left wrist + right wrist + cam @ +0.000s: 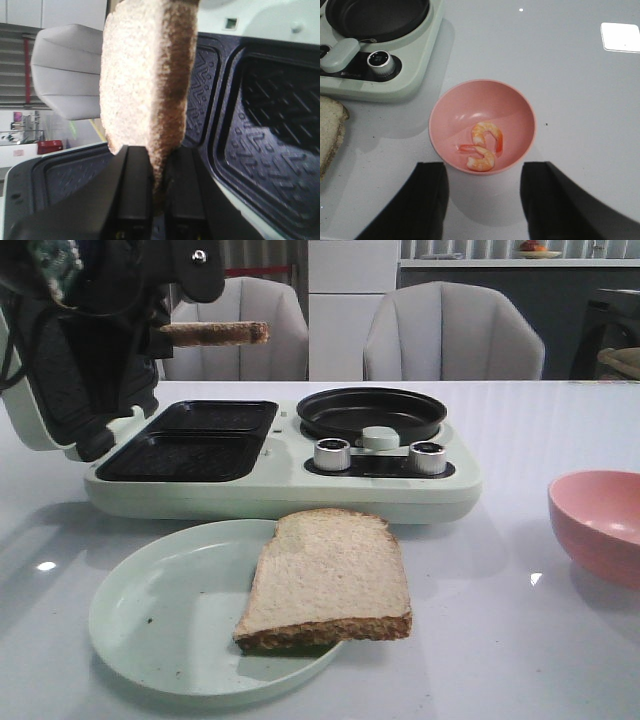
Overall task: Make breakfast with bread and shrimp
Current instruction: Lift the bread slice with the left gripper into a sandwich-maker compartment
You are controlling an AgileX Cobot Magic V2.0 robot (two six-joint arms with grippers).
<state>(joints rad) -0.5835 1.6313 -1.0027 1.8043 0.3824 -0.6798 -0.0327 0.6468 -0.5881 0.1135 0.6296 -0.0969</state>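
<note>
Hovering above the open pale green breakfast maker (280, 475), the left pincer (165, 332) grips one pale beige bread slice with brown crust (215, 333), held level in the air over the maker's two black ridged sandwich wells (195, 440). A second slice of the same bread (330, 580) lies on the round pale green plate (150, 620) near the counter's front edge, overhanging the plate's rim. A round black pan (370, 412) sits in the maker beside two silver knobs (332, 454), and a pink bowl (597, 525) stands toward the counter's right edge.

From the left wrist, the black fingers (132, 195) are clamped on the edge of the held slice (145, 75), with the maker's ridged black plates (270, 130) behind it.

From the right wrist, the right pincer (482, 200) is spread wide and holds nothing, poised over the pink bowl (520, 110), where two small curled orange shrimp (485, 145) lie touching each other on the bottom.
</note>
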